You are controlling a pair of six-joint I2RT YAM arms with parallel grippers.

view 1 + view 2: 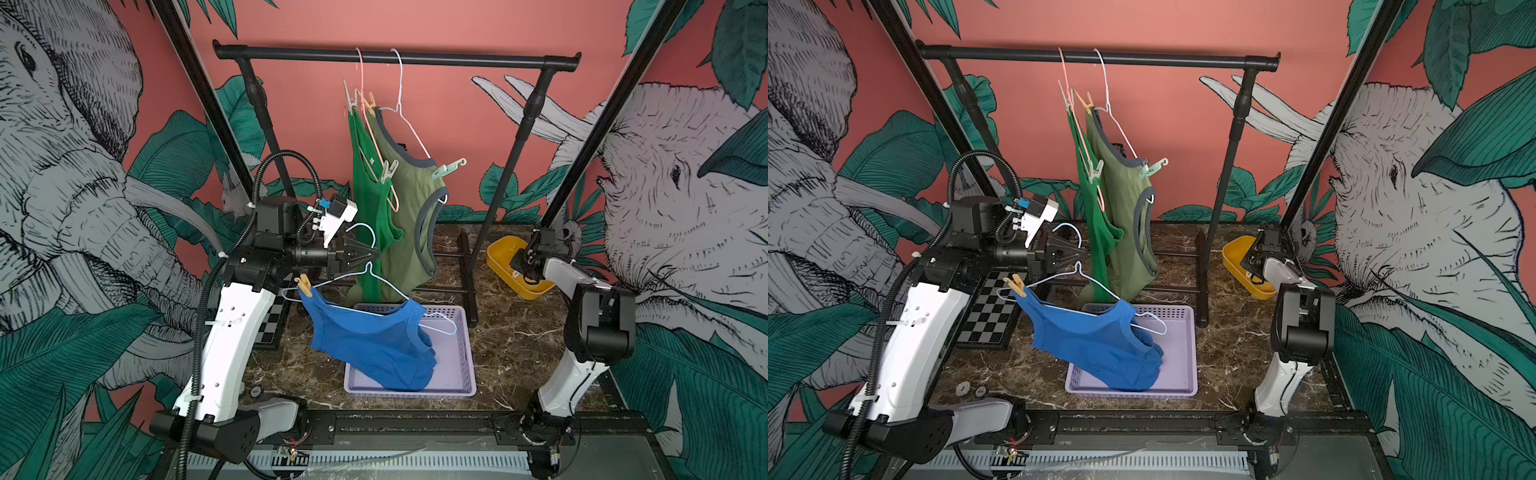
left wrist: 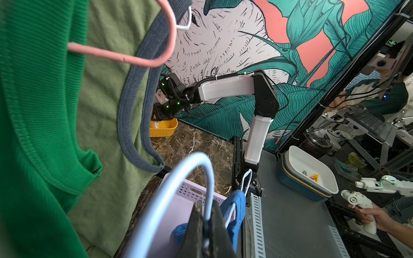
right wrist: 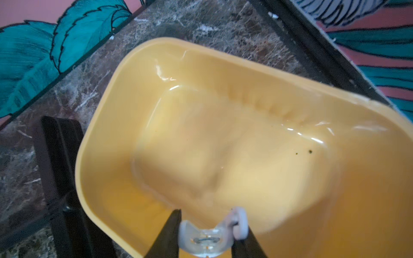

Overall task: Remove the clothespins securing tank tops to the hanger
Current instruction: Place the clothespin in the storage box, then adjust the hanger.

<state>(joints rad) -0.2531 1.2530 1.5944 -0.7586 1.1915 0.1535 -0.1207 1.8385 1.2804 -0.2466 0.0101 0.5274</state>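
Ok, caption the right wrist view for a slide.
Right gripper over the yellow tub, a white clothespin between its jaws.

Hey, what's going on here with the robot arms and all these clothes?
The left gripper is shut on a pale blue hanger, holding it so the blue tank top droops into the lilac basket; a tan clothespin pins one strap. The right gripper is over the yellow bin with a white clothespin between its fingers; whether it is gripped or released is unclear. The bright green tank top and olive tank top hang on the rail, clothespins on.
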